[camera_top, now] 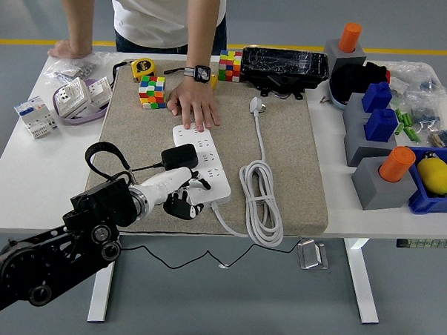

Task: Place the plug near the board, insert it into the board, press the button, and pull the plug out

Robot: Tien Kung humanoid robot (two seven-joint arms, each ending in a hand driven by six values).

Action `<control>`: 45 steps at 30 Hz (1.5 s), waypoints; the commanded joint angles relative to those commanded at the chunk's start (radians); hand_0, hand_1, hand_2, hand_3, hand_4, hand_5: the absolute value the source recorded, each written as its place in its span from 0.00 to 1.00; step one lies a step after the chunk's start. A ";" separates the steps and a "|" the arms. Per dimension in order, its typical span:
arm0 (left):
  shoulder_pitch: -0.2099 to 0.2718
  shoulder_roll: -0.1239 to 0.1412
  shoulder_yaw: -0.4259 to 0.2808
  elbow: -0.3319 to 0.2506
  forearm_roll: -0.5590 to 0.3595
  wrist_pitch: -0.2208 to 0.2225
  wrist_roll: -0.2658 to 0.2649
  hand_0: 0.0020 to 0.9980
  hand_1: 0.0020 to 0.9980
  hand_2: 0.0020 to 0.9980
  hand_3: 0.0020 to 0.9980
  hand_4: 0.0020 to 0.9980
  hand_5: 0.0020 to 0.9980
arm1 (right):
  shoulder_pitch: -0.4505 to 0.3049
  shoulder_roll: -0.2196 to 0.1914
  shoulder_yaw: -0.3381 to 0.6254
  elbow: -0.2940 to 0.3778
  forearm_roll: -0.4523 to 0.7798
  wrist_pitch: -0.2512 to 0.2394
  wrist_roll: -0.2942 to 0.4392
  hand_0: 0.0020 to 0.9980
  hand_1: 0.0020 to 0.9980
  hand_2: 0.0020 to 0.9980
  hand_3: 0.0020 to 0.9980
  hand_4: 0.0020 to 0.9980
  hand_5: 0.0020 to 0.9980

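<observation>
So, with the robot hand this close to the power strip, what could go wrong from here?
1. The person's hand presses on the far end of the power strip; the robot hand works at the near end, so contact is possible if it travels along the strip.
2. The black plug sits beside the fingers; a sideways push may tilt it.
3. Its thin black cord loops near the left arm and might snag.

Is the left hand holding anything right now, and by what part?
It cannot be told: the left hand hangs curled at the power strip's near end, beside the black plug, but any grip is hidden.
</observation>
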 joint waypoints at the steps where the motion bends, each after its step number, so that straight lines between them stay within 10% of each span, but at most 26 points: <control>1: 0.000 -0.001 0.002 0.004 -0.001 -0.002 0.002 0.06 0.07 0.15 0.78 0.62 0.12 | 0.000 0.000 0.001 0.000 0.000 0.000 0.000 0.59 0.63 0.63 0.55 0.94 0.48; 14: 0.005 -0.001 0.009 -0.009 0.001 0.010 -0.017 0.06 0.07 0.15 0.77 0.61 0.12 | -0.001 0.000 0.002 0.001 -0.001 0.000 0.001 0.60 0.63 0.63 0.55 0.94 0.48; 28: 0.044 0.021 -0.085 -0.018 -0.194 0.269 -0.341 0.14 0.08 0.19 0.59 0.79 0.31 | -0.002 0.001 0.004 0.002 -0.003 0.000 0.001 0.59 0.63 0.63 0.55 0.94 0.47; 34: 0.064 0.013 -0.093 0.020 -0.363 0.369 -0.463 0.21 0.17 0.26 0.51 0.80 0.34 | -0.003 0.004 0.001 0.000 -0.002 0.000 0.000 0.59 0.63 0.63 0.55 0.94 0.47; 35: 0.066 0.012 -0.094 0.023 -0.384 0.377 -0.477 0.34 0.40 0.45 0.47 0.81 0.37 | -0.003 0.004 0.001 0.000 -0.002 0.000 0.000 0.59 0.63 0.63 0.55 0.94 0.47; 40: 0.070 0.011 -0.108 0.041 -0.455 0.400 -0.540 0.34 0.40 0.45 0.47 0.81 0.37 | -0.001 0.006 0.001 -0.002 0.000 0.000 0.000 0.59 0.63 0.63 0.55 0.94 0.47; 41: 0.071 0.010 -0.113 0.047 -0.458 0.407 -0.548 0.49 0.59 0.55 0.52 0.82 0.37 | 0.001 0.006 0.000 -0.002 0.001 0.000 0.001 0.60 0.63 0.63 0.55 0.94 0.48; 45: 0.074 0.009 -0.124 0.061 -0.458 0.420 -0.559 0.49 0.59 0.55 0.52 0.82 0.37 | 0.003 0.006 -0.006 -0.003 0.002 0.000 0.001 0.60 0.63 0.63 0.55 0.94 0.48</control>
